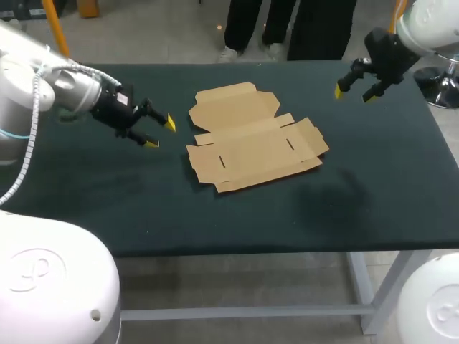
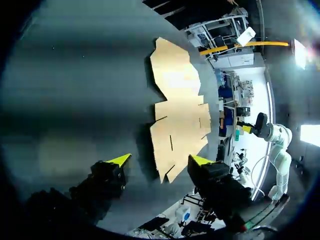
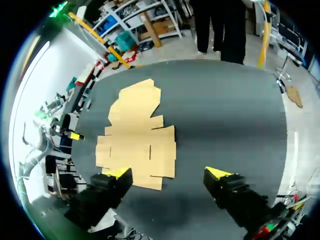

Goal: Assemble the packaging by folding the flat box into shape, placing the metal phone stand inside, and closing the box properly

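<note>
- Head view: the flat box (image 1: 252, 140) lies unfolded at the centre of the table (image 1: 86, 208). Its long main panel runs left to right and rises slightly toward the right, and its lid flap points to the upper left, at the far edge.
- The left gripper (image 1: 160, 133) hangs just left of the box, fingers apart and empty. The right gripper (image 1: 353, 94) hangs at the upper right, well apart from the box, also spread and empty. Bare cloth fills the lower half and the right side.
- Left wrist view: the flat box (image 2: 177, 110) lies ahead of the spread left gripper (image 2: 161, 160), its length stretching away.
- Right wrist view: the flat box (image 3: 135, 135) lies ahead of the parted right gripper (image 3: 167, 173), nearer one finger, with bare cloth before the other.
</note>
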Controlling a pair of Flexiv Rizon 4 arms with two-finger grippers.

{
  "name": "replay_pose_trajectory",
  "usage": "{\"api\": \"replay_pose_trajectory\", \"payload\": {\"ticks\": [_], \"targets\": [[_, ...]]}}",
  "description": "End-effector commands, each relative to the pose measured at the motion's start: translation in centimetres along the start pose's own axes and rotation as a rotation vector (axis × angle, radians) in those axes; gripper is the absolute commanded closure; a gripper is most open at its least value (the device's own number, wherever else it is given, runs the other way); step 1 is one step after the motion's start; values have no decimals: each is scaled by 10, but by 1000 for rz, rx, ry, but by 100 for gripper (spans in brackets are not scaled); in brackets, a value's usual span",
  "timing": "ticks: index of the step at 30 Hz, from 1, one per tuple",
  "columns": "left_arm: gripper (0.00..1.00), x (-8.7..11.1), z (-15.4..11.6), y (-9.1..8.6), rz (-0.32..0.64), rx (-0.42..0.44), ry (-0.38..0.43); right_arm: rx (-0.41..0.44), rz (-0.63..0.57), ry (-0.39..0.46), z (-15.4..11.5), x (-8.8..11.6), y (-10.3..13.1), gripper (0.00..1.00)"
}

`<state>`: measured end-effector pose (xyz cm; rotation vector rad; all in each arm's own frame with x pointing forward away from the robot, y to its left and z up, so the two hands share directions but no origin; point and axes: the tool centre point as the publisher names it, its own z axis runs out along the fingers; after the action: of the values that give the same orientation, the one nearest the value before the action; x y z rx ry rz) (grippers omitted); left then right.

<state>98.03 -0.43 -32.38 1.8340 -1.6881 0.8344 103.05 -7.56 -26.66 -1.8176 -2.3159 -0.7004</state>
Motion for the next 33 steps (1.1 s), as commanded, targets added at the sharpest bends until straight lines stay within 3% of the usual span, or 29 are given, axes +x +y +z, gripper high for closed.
{"api": "replay_pose_trajectory", "payload": {"ticks": [1,6,14,18,22,28,33], "targets": [[32,2,18,0,-21,-3,-17,6,-1,3,0,-2,1,0],[41,1,31,3,-39,6,-19,9,-2,1,4,-3,0,0],[33,-7,50,3,-55,-14,0,13,-8,10,6,-4,0,0],[34,-8,60,5,-55,-18,4,19,-9,11,6,-2,-3,0],[41,-7,67,7,-50,-14,2,31,-8,9,8,0,-7,0],[40,-7,76,8,-42,-6,-3,40,-13,23,11,0,-11,0],[50,-10,85,5,-49,-17,2,43,-15,29,11,0,-13,0]]}}
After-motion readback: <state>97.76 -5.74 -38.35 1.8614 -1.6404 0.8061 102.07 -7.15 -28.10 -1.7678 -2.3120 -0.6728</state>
